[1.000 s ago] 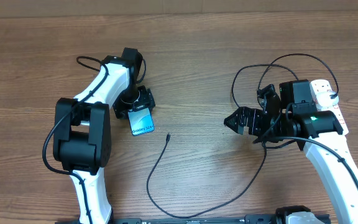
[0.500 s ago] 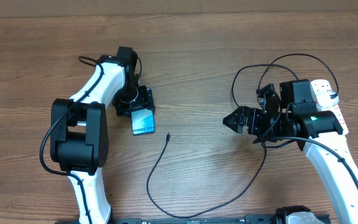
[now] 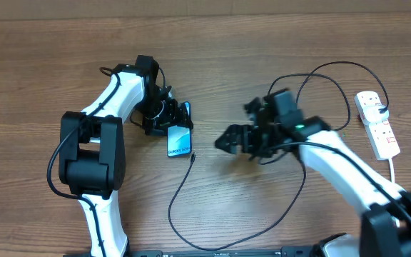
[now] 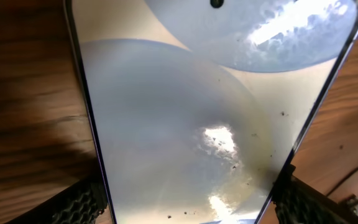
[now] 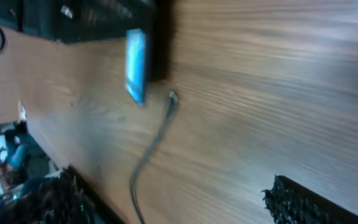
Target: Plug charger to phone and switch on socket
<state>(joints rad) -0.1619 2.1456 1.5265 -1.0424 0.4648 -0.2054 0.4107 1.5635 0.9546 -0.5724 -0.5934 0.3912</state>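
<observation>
L gripper (image 4: 194, 205): jaws clamped across the phone (image 4: 191, 112), one pad on each long edge. Screen faces up, pale blue w/ glare and smudges, camera dot at the far end. No writing shows in the wrist view. From overhead there's lettering on the blue screen, reading Galaxy S24+. The phone runs fwd from between the fingers (image 4: 79, 202), just above the wood table (image 3: 48, 57)

R gripper (image 5: 179, 202): jaws spread wide, gripping nothing; view is blurred. Ahead of them and apart lies the charger (image 5: 149, 152), connector tip pointing away from the jaws and thin black cable trailing back past one finger. Just past the tip is the phone, w/ the L gripper's dark bulk behind it. Only the tip lies btwn the R jaws and the phone. From overhead the tip sits just beside the phone end furthest from the L jaws, w/ a small gap

Farther off, the cable passes under the R arm and arcs up behind the R jaws to the socket (image 3: 377, 123). The socket is well behind them, white w/ small red switches, markings unreadable; its white cord (image 3: 393, 165) leaves the near end
</observation>
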